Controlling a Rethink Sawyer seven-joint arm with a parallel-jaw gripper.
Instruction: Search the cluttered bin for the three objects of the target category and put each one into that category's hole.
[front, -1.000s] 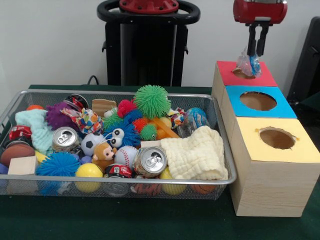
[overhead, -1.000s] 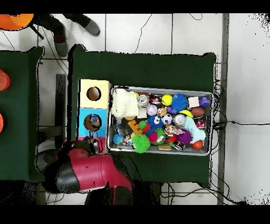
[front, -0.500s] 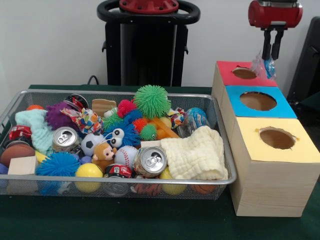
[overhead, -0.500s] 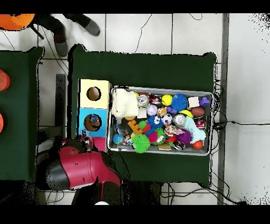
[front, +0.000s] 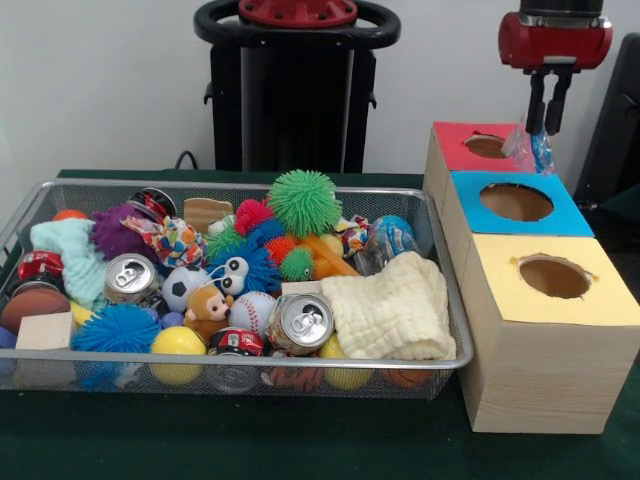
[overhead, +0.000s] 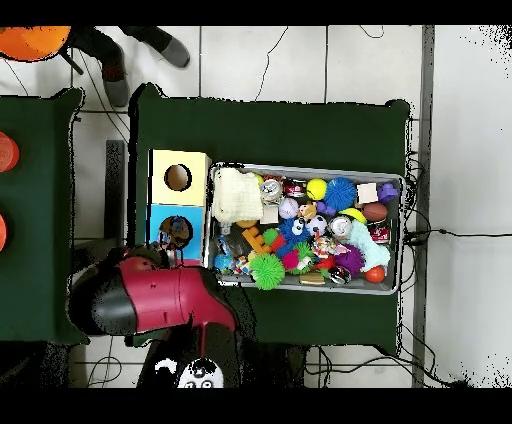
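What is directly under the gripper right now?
The gripper is shut on a crinkly clear plastic bag that hangs beside the red box's hole, toward the box's edge. The hole's inside is shadowed; its contents cannot be seen.
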